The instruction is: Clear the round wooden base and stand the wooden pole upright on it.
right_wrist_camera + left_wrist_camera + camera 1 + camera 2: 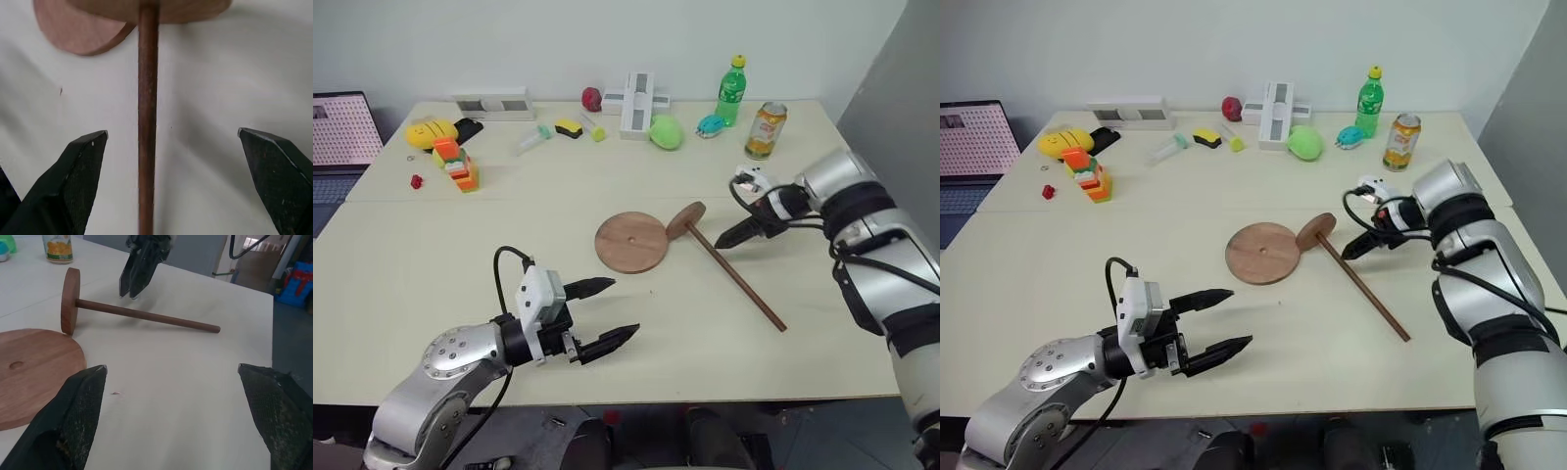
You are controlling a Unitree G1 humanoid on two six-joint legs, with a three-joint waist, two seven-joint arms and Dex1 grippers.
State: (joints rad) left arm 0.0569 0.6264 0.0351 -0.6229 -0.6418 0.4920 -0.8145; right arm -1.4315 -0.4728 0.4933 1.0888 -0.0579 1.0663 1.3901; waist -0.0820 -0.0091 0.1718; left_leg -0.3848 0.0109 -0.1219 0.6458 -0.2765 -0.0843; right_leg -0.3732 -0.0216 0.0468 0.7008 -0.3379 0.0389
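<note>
Pale cream tabletop (431,255) on my feed, white wall behind it, and a bunch of clutter along the far edge: green soda bottle (731,91), orange drink can (765,130), a yellow toy (433,132), a stack of coloured blocks (460,167), plus a laptop (344,132) off to the left.

Mid-table I've got the round wooden base (631,242) lying flat with nothing on it, centre hole visible. The wooden pole (736,277) is lying on its side just to the right of it, and its small end disc is on edge, right up against the base's rim, looks like touching.

My right end effector (736,236) is hovering just above the pole near the disc end, angled down, jaws spread wide with the rod running between them, not gripping it. My left end effector (610,311) is hanging over the near part of the tabletop, pointing toward the base, jaws apart and empty.
</note>
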